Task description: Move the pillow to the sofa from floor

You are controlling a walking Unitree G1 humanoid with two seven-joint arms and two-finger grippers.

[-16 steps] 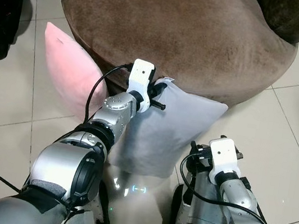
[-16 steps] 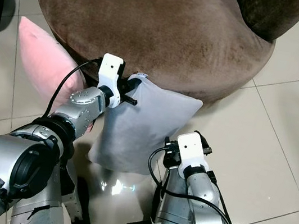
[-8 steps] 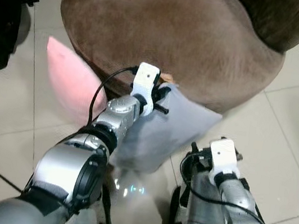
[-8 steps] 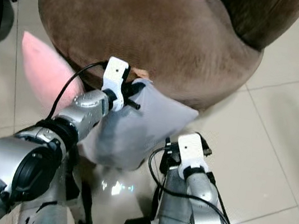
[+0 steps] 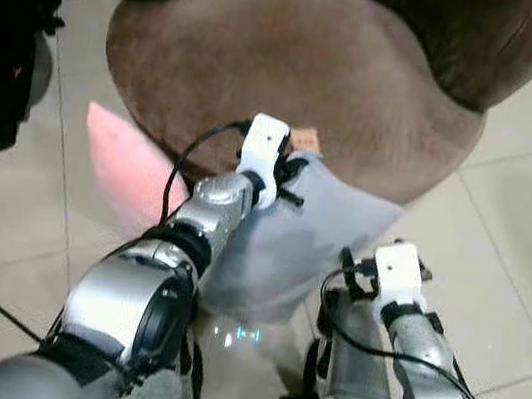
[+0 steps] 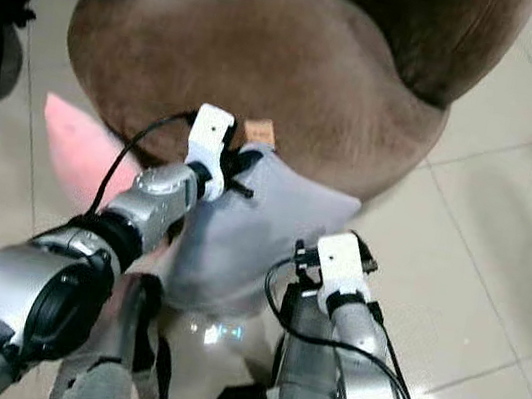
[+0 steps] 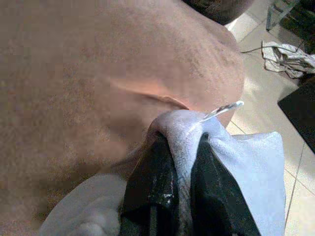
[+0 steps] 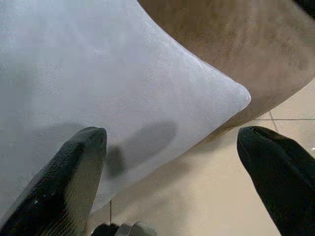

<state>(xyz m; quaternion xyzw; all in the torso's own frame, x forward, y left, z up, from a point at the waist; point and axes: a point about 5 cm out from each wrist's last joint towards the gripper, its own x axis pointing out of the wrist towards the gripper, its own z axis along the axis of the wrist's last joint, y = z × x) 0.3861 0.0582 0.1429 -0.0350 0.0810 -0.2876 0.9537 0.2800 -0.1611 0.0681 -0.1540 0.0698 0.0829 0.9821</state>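
Two pillows sit by the brown sofa: the grey pillow, at six o'clock from its seat, hangs from the left gripper, clamped on its top corner so it can swing upward. Right gripper waits spread wide beside it. Pink pillow leans at eight o'clock.

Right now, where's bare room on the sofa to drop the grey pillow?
The brown sofa seat is bare across its whole round top, up to the backrest. It is crowded at the front edge: the left claw pinches the grey pillow there, with the pink pillow beside it.
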